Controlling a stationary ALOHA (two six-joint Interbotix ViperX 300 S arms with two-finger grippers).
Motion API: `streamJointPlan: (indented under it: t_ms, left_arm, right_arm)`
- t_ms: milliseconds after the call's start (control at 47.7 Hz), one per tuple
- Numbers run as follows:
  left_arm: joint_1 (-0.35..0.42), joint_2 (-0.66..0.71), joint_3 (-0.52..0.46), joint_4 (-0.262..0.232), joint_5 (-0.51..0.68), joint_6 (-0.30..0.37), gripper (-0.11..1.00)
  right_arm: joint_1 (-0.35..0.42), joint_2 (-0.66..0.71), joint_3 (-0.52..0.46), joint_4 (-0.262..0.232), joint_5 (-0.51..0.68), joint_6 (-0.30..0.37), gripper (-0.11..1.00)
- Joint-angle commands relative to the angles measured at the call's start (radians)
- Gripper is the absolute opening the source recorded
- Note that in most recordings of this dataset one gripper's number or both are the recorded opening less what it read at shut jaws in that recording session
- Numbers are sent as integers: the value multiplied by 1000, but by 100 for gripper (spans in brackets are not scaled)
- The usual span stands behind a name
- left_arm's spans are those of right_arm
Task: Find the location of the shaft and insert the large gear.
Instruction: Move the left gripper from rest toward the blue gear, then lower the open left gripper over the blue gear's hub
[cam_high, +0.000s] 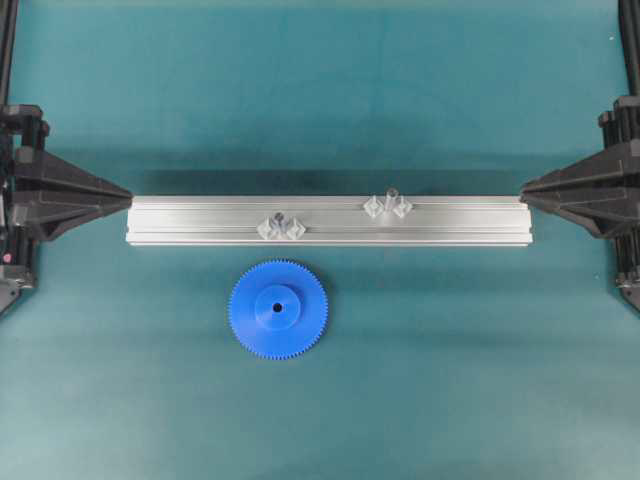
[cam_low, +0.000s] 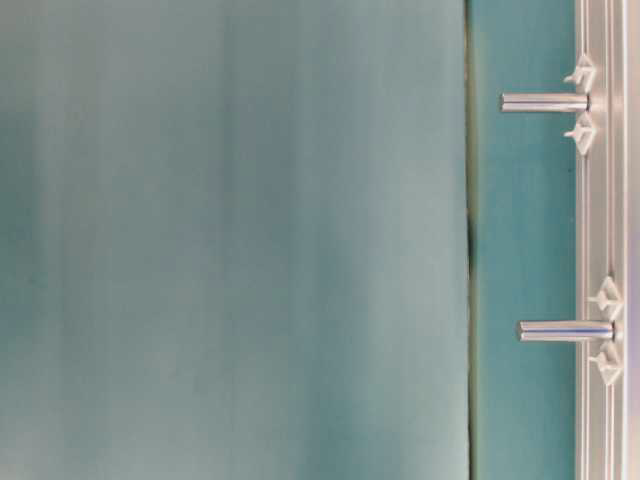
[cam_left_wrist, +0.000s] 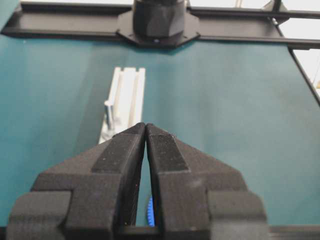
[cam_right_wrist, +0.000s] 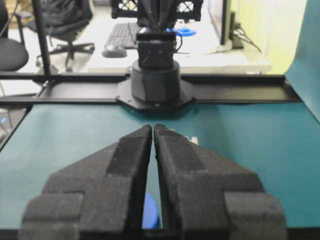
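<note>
Overhead: the large gear (cam_high: 279, 310) lies flat on the teal surface (cam_high: 450, 400), just beside the aluminium rail (cam_high: 330, 221), which carries two shafts (cam_high: 281, 220); picking the wrong one is a risk. Wrist views: left gripper (cam_left_wrist: 145, 126) and right gripper (cam_right_wrist: 153, 128) are clenched, empty; the flat gear could slip when grasped.

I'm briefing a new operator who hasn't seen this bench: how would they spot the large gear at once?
Start at the long aluminium rail lying across the middle of the teal table in the overhead view. Just below its left half, flat on the mat and apart from the rail, lies the large gear. It is the only bright blue thing: a toothed disc with a raised round hub, unlike the two silvery metal shafts on the rail.
</note>
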Motion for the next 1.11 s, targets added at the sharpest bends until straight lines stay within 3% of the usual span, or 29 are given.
streamJointPlan:
  t_ms: [0,63,147,356,670,880,1089]
  left_arm:
    - [-5,35,-3,11,6,-48,11]
    - [-8,52,-12,11,14,-84,13]
    - [-8,72,-26,11,21,-112,3]
    - [-17,135,-74,11,86,-110,1]
    - [-78,364,-264,11,342,-112,1]
    - [-97,509,-359,11,368,-137,1]
    - [-146,623,-426,11,400,-137,7]
  right_arm:
    - [-2,14,0,11,-2,5,16]
    - [-2,9,12,46,31,15,13]
    - [-3,5,12,78,133,58,5]
    - [-3,2,-11,78,341,100,2]
    - [-6,17,-80,57,558,101,2]
    - [-11,40,-137,44,726,101,2]
    - [-34,40,-150,20,798,101,2]
